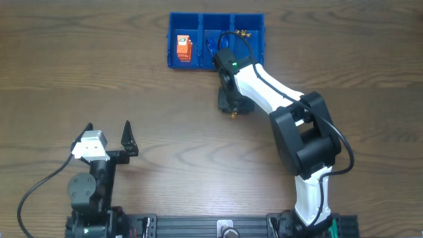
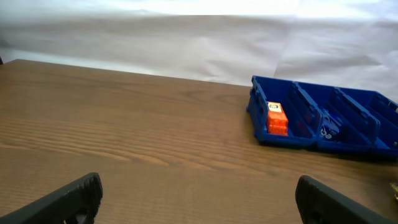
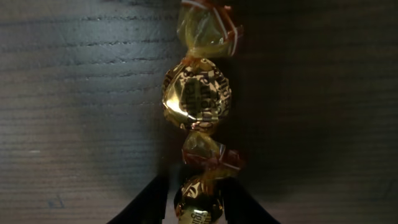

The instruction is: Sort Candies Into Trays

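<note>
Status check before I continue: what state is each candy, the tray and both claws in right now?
left claw: open, empty.
right claw: closing on a gold candy, low over the table.
that gold candy: wrapped, between the right claw's fingers.
loose gold candy: wrapped, lying on the table, not gripped.
orange candy: lying in the tray's end compartment.
blue candy: lying in the middle compartment.
tray: upright on the table.

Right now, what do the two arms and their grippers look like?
Left arm: black, with a white wrist block and a looping black cable; left gripper has pointed black fingers. Right arm: white shells, black joints, black cable, a green light; right gripper is black.
</note>
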`<action>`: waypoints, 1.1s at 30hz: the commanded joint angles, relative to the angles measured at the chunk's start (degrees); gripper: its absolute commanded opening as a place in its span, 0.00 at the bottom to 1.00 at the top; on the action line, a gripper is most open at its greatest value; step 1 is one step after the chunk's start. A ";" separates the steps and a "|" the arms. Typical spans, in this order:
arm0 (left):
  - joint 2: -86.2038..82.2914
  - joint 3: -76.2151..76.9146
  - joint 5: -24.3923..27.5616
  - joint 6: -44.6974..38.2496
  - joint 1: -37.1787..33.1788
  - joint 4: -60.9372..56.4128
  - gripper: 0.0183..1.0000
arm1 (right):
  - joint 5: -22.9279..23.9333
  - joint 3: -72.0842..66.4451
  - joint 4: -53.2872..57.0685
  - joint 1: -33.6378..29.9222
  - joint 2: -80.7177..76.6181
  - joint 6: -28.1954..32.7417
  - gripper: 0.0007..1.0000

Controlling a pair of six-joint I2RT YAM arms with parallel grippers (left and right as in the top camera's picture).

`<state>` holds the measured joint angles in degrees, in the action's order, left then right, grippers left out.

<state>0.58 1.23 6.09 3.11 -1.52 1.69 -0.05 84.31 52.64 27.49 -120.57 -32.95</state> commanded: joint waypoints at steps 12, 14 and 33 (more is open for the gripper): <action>-0.33 -0.96 1.20 -0.15 -0.33 2.16 1.00 | 0.11 1.53 0.22 -1.01 7.56 3.63 0.04; -0.33 -0.96 1.20 -0.15 -0.33 2.19 1.00 | 4.11 3.58 -0.68 -1.18 12.35 4.76 0.04; -0.33 -0.96 1.20 -0.15 -0.33 2.16 1.00 | 18.84 6.38 -32.89 -8.00 1.62 17.81 0.04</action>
<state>0.58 1.23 6.11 3.11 -1.52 1.69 18.65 90.85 20.01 19.70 -117.23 -16.21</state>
